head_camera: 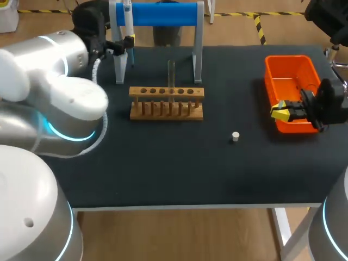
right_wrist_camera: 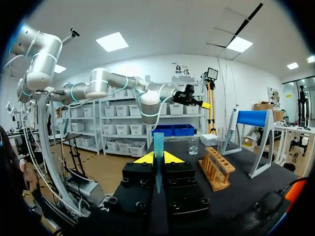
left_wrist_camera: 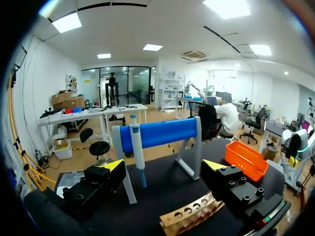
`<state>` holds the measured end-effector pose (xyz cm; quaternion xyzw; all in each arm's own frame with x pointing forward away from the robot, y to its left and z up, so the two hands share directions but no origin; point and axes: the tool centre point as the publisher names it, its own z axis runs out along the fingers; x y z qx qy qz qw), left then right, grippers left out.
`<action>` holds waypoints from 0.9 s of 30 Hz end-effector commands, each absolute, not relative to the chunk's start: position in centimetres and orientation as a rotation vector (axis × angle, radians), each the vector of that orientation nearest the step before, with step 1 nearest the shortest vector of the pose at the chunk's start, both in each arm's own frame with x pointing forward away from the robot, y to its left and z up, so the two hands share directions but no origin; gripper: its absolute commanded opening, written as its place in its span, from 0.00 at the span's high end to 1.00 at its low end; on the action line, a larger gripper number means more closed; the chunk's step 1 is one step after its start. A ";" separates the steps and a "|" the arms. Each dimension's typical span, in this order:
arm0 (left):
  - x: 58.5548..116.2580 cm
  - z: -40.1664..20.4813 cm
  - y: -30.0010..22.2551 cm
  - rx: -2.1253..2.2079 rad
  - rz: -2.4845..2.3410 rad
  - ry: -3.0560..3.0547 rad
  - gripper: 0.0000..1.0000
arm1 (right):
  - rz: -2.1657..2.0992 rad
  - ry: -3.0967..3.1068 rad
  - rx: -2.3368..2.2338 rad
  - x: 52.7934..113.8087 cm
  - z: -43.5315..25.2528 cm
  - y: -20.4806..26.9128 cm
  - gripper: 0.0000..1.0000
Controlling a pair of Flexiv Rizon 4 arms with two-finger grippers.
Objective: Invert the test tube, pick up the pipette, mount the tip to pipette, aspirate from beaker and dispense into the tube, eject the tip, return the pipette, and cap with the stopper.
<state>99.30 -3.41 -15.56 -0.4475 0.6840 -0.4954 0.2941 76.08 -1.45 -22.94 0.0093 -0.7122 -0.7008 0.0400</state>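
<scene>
**Closing on the hanging pipette: where the grab could slip**

Up at the 11 o'clock corner of the table [head_camera: 163, 168], the left tool [left_wrist_camera: 165, 166] is spread wide. Its two yellow fingers stand either side of the pipette [left_wrist_camera: 138, 152], which hangs upright from the blue stand [head_camera: 163, 13]. Neither finger looks to be touching it. To my eye the squeeze comes next, and that is the risky part. If the tool shuts off-centre, one finger would land first and swing the pipette on its hanger. It could then sit crooked in the grip or drop off the stand. Lifting it out at a slant could also snag the crossbar.

Over at 3 o'clock, by the rim of the orange bin [head_camera: 285, 57], the right tool [head_camera: 281, 111] is pressed together on a blue pipette tip [right_wrist_camera: 158, 145]. The tip's wide end pokes out past the fingertips. It is a slim, slick cone held on a narrow contact, so a jolt might tilt it. A tilted tip would probably not seat when the two arms meet, and a hard miss could push it out of the fingers.

The test tube [head_camera: 172, 73] stands in the wooden rack [head_camera: 166, 103] at mid-table, right on the path between the arms. A low sweep could clip it. The stopper [head_camera: 235, 136] lies loose at the rack's 4 o'clock and would roll if it were nudged.
</scene>
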 end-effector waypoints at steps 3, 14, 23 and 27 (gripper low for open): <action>101.2 -15.9 -4.7 -1.332 -1.055 1.588 0.00 | -2.147 -2.182 0.030 76.1 -23.0 -1.5 1.00; 103.8 -16.6 -5.3 -1.378 -0.891 1.485 0.00 | -2.147 -2.182 0.030 76.1 -23.0 -1.5 1.00; 106.2 -17.9 -5.0 -1.421 -0.886 1.450 0.00 | -2.147 -2.182 0.030 76.1 -23.0 -1.5 1.00; 107.1 -18.1 -4.8 -1.423 -0.889 1.444 0.00 | -2.147 -2.182 0.030 76.1 -23.0 -1.5 1.00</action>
